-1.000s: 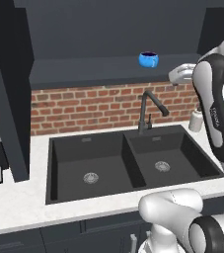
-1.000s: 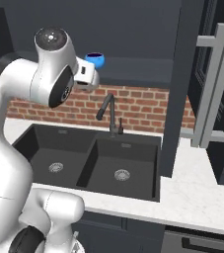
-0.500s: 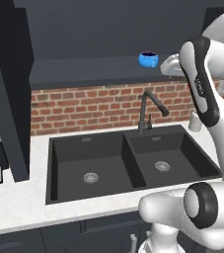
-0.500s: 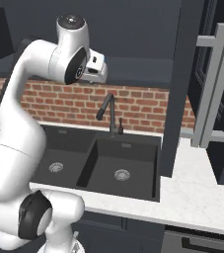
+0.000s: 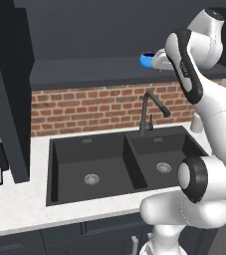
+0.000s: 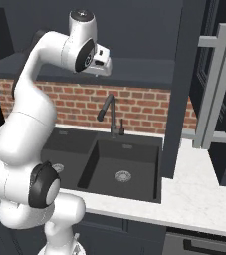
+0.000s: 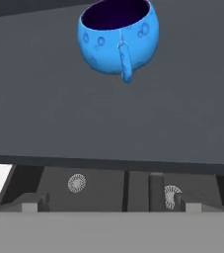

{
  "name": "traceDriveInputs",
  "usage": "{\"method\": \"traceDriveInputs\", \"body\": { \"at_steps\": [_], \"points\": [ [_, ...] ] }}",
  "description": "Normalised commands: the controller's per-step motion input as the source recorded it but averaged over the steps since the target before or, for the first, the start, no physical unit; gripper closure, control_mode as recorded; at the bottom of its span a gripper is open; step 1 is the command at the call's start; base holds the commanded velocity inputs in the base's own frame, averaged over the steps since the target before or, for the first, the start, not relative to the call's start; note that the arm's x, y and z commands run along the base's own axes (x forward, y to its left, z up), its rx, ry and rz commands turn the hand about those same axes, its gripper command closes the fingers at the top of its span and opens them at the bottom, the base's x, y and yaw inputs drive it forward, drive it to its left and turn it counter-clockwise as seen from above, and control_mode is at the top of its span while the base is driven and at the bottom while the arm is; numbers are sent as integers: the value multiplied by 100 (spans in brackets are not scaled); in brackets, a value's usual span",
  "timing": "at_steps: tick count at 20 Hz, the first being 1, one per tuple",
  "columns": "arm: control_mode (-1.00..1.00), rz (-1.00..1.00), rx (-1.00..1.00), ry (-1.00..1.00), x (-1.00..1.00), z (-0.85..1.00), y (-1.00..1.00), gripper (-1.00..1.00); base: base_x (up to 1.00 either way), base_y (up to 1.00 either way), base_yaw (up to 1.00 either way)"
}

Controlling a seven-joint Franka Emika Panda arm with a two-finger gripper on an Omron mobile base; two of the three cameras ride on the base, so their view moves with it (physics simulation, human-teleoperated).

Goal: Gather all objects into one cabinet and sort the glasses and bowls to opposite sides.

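Since a second ago the arm has swung up and left across my left base view; the hand now sits right beside the blue cup on the dark cabinet shelf, where before it was well off to the side. Gripper fingers spread wide, nothing between them. Hand view: cup upright on the matte shelf floor, handle turned toward the camera, dark inside showing, still clear of the fingertips. Below the shelf edge, both drains of the black double sink are visible. Black faucet stands against the brick backsplash. Pale bar-handled door hangs open on the right.
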Motion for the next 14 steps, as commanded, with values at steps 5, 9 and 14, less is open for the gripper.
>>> {"method": "traceDriveInputs", "body": {
  "at_steps": [5, 9, 14],
  "points": [
    [-100, 0, 0, -19, 41, -25, 5, -100, 0, 0, 0],
    [-100, 0, 0, -13, 53, -16, 0, -100, 0, 0, 0],
    [-100, 0, 0, -2, 55, -3, 0, -100, 0, 0, 0]
  ]
}}
